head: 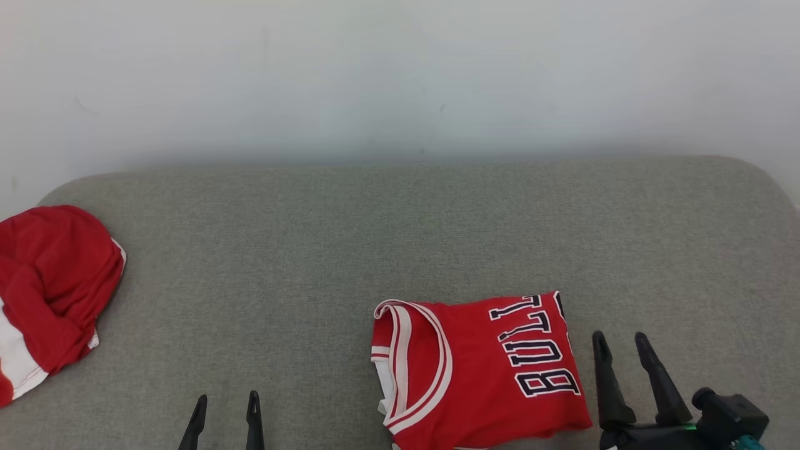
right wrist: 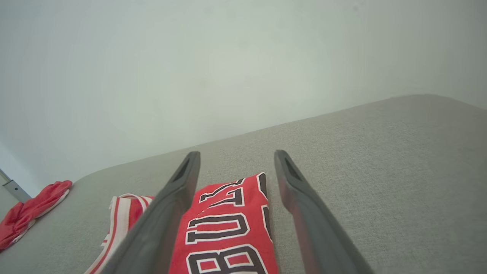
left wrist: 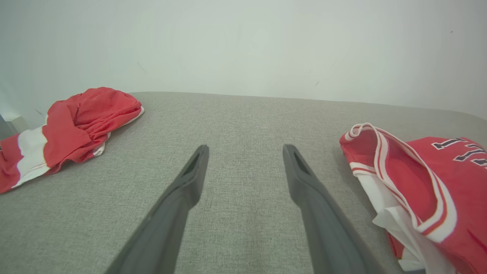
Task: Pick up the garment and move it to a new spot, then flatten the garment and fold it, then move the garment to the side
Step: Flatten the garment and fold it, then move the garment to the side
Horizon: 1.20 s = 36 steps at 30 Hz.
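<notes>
At the near edge of the grey cushion (head: 375, 237), left of the middle, the left gripper (head: 227, 397) has its fingers spread wide over bare fabric and is empty. The right gripper (head: 620, 337), toward the near right corner, is also fully spread and grips nothing. It stands just beside the jersey (head: 481, 369). The jersey lies folded compactly at the near edge, right of the middle. I judge that the folding is done. Another red garment (head: 53, 287) lies crumpled at the left edge, probably kept apart. Both lie directly on the fabric, inside nothing. Behind is a pale wall (head: 400, 75).
</notes>
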### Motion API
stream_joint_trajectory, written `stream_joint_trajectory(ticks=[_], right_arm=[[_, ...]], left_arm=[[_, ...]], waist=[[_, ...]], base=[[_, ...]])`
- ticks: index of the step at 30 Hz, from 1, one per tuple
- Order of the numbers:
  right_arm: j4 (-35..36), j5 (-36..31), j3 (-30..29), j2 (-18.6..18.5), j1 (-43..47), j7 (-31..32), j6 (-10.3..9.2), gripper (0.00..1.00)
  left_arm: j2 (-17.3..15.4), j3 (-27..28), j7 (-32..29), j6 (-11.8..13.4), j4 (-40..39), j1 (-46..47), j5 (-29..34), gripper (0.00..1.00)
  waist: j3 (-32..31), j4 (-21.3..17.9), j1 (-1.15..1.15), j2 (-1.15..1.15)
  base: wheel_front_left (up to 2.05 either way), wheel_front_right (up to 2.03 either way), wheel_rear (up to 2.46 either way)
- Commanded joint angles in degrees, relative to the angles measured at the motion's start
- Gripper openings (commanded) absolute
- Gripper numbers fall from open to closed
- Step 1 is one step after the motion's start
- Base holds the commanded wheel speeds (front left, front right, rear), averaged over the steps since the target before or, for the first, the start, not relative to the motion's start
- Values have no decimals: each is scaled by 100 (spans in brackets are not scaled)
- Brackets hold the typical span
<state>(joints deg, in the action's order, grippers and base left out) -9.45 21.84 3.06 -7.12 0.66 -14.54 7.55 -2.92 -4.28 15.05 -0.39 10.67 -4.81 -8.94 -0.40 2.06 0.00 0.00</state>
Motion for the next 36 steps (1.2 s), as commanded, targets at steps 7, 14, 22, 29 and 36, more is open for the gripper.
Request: stream_joint_trajectory(ticks=[7, 14, 22, 29, 36], right_arm=[[153, -230, -488, 238, 275, -65, -15, 100], [273, -632, -582, 357, 515, -67, -15, 100], [244, -854, -487, 417, 597, -68, -15, 100], [243, -930, -389, 431, 634, -68, -15, 100], [222, -956, -317, 432, 646, -69, -15, 100]], left_arm=[[5, 35, 18, 154, -92, -17, 193, 100], [6, 78, 18, 192, -77, -78, 272, 100], [6, 112, 18, 201, -6, -104, 295, 100], [6, 103, 18, 216, 25, -98, 358, 100], [6, 93, 18, 211, 15, -119, 402, 100]], waist=[[-4, -138, 0, 0], [-29, -199, 0, 0], [-60, -204, 0, 0], [-70, -180, 0, 0], [-59, -160, 0, 0]], base=[[0, 0, 0], [0, 0, 0], [0, 0, 0], [0, 0, 0], [0, 0, 0]])
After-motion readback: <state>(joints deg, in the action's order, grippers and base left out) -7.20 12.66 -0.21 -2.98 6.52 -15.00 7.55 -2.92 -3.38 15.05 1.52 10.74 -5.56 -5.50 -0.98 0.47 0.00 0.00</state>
